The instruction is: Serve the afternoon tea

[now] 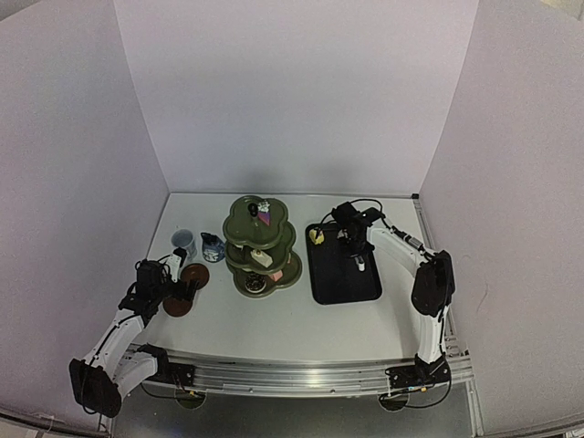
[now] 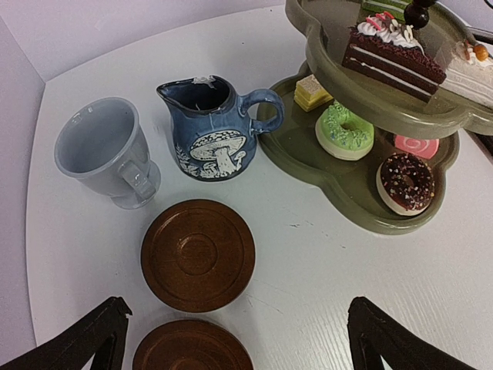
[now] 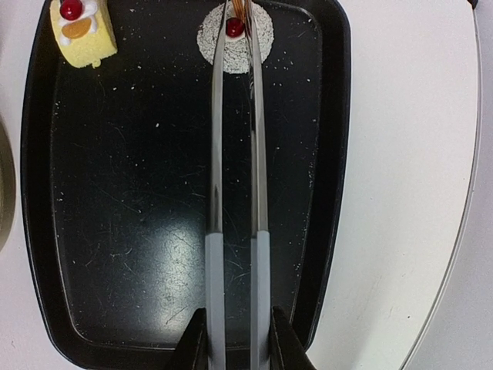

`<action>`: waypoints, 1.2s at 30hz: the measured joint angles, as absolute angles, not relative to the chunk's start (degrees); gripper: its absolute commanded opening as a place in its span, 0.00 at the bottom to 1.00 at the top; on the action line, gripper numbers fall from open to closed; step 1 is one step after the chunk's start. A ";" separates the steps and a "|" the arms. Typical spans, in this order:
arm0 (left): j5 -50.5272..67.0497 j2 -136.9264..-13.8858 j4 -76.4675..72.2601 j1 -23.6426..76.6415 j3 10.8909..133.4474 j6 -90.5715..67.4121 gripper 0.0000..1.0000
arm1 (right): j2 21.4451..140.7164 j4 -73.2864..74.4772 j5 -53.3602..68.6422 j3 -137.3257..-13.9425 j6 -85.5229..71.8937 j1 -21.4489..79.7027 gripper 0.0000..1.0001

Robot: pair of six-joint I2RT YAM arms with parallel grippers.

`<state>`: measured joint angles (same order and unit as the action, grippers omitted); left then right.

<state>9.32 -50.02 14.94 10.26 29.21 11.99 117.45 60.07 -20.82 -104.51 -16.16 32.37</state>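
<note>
Glossy dark green scalloped stand [image 1: 261, 245] of 3 tiers stood mid-table, just left of the scuffed, crumb-flecked black rectangular tray [image 3: 115, 193]. To the stand's left sat 1 smooth pale blue cup [image 2: 104, 150], 1 glazed dark blue jug [image 2: 212, 131] with a white mushroom relief, and 2 round, ringed brown saucers [image 2: 198, 254]. Left gripper [image 2: 239, 304] hovered over the saucers, jaws spread wide and holding nothing. Right gripper [image 3: 237, 339] was clamped on the metal tongs [image 3: 217, 154], whose tips sat on 1 round white cherry-topped pastry [image 3: 236, 31] on the tray, with 1 yellow roll slice [image 3: 82, 29] lying apart in a corner.
</note>
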 measured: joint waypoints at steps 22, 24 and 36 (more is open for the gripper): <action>9.32 -50.02 14.94 10.26 29.21 11.99 1.00 | 113.03 60.94 -20.97 -104.52 -16.69 32.58 0.00; 9.32 -50.02 14.94 10.26 29.21 11.99 1.00 | 112.73 60.99 -20.99 -104.63 -16.79 32.58 0.00; 9.32 -50.02 14.94 10.26 29.21 11.99 1.00 | 109.96 63.11 -24.24 -117.34 -17.15 38.85 0.00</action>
